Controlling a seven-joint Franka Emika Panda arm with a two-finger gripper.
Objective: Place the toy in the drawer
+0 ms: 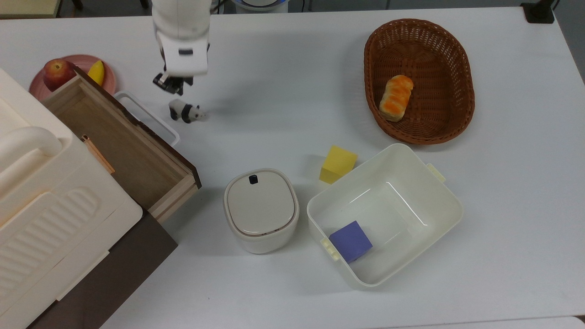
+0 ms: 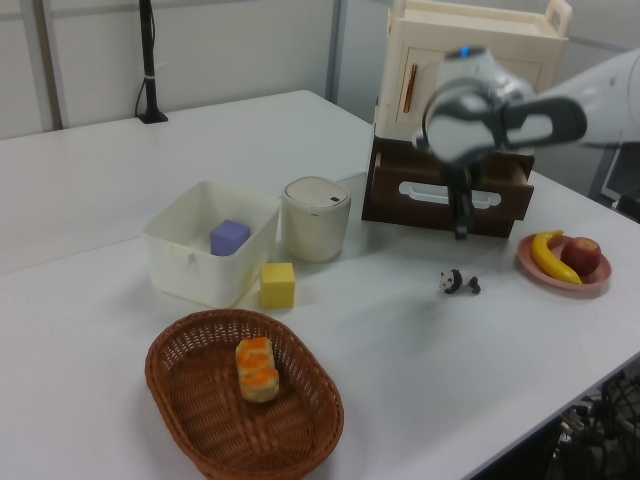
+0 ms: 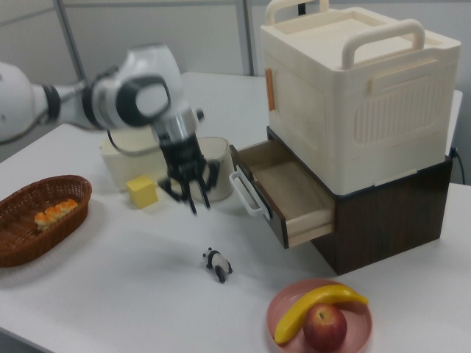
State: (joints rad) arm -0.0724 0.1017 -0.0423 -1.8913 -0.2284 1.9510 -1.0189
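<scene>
My gripper (image 3: 193,193) hangs partly open and empty above the toy (image 1: 184,112), which stands on the table (image 1: 283,91) just outside the drawer (image 1: 123,146), its long axis running across the top view.

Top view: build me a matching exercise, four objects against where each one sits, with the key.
Things:
1. toy
2. purple cube
3. bread
4. apple

Places:
A. in the wicker basket
B. on the pink plate
C. on the bare table, near the drawer handle
D. in the white tub

Pairs: 1-C, 2-D, 3-A, 4-B
</scene>
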